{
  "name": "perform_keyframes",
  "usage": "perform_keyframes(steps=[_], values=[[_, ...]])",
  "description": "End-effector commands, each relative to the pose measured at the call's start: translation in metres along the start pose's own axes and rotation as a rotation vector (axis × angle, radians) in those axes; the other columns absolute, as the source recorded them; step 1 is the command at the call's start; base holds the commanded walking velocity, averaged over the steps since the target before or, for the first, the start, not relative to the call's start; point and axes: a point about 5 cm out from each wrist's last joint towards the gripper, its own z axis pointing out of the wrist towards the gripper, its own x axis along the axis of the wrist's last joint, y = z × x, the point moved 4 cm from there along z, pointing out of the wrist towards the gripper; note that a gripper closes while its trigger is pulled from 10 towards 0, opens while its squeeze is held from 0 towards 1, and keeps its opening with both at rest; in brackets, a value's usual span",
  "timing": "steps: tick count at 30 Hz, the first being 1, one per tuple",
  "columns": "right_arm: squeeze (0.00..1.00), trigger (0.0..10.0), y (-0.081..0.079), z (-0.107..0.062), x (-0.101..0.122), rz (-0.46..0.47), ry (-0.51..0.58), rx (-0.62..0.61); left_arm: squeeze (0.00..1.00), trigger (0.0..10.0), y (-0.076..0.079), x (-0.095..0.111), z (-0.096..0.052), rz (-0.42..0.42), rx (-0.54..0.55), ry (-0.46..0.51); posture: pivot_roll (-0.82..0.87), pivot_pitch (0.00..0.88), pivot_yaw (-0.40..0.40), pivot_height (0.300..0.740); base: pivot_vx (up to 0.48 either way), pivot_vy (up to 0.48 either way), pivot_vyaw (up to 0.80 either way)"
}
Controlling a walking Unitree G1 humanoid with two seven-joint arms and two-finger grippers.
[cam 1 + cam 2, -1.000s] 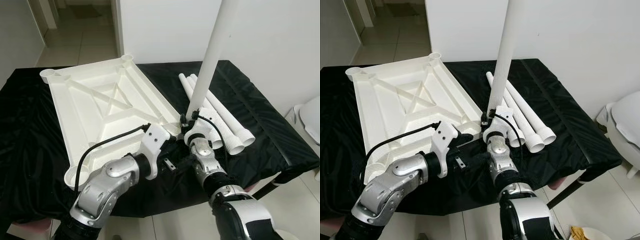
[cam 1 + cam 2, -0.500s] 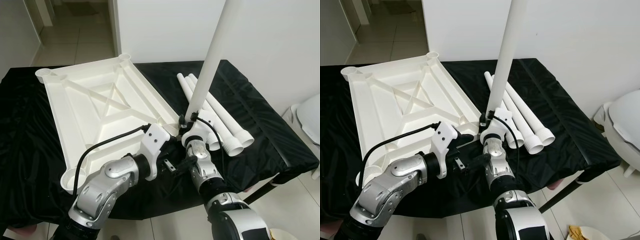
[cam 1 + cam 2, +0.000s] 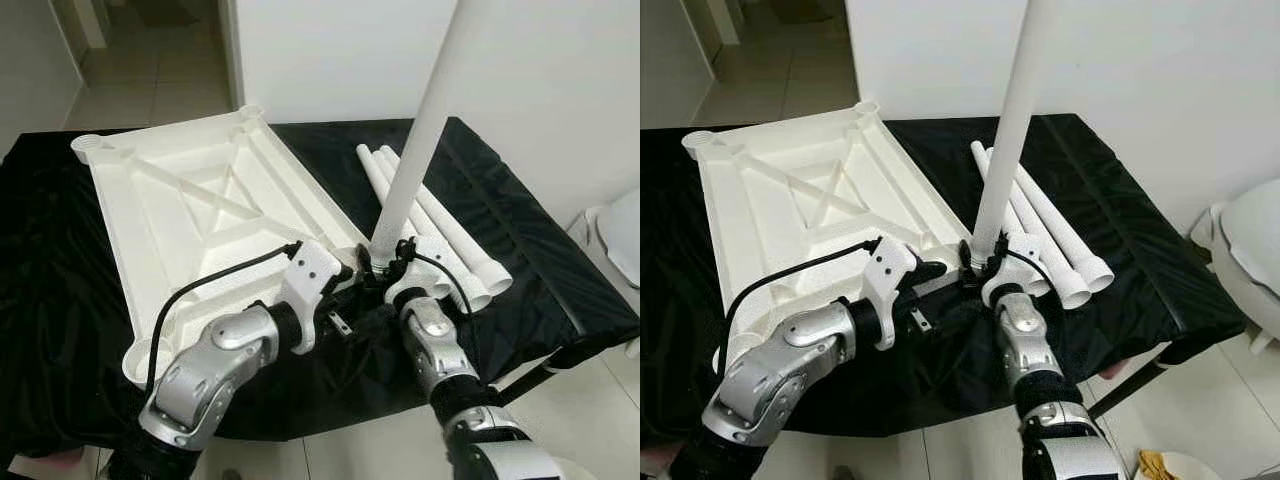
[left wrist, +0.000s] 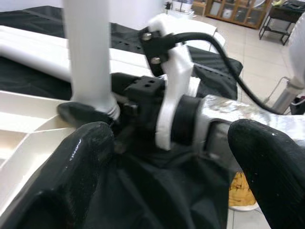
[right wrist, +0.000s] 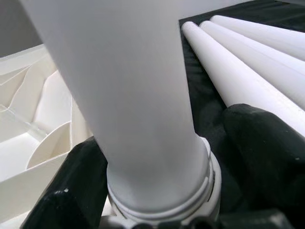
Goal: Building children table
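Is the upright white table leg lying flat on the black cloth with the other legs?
No: the table leg stands upright at the corner of the tabletop, with the right end effector's open fingers around its base.

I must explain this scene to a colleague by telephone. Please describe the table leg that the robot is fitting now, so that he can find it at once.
On the black-covered table lies a white tabletop, upside down, ribs showing. At its near corner on the robot's right, one white leg stands upright, and the right gripper's black fingers stand open around its base. Three loose legs lie flat just beside it.
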Motion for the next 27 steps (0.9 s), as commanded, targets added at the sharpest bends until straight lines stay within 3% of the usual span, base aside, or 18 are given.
perform_keyframes(steps=[1,3,7,17,27], values=[[0.0,10.0,0.009,-0.001,0.003,-0.008,0.013,0.026,0.0,10.0,0.0,0.001,0.001,0.009,-0.012,-0.001,-0.02,0.0,-0.03,0.74,0.0,0.0,0.0],[0.0,10.0,0.012,0.0,0.008,-0.036,0.023,0.099,0.0,10.0,-0.001,0.003,0.001,0.006,-0.006,0.009,-0.01,0.0,-0.032,0.74,0.0,0.0,0.0],[0.0,10.0,0.015,0.003,0.012,-0.023,0.02,0.14,0.0,10.0,-0.002,0.001,0.0,0.006,0.002,0.004,-0.02,0.0,-0.031,0.74,0.0,0.0,0.0],[0.0,10.0,0.02,0.018,0.026,-0.091,-0.026,0.304,0.0,10.0,-0.007,0.005,0.002,0.014,0.02,0.016,-0.01,0.004,-0.03,0.74,0.0,0.0,0.0],[0.0,10.0,0.018,0.021,0.028,-0.146,-0.043,0.375,0.0,10.0,-0.008,0.004,-0.001,0.011,0.029,0.011,0.0,0.014,-0.028,0.74,0.0,0.0,0.0]])
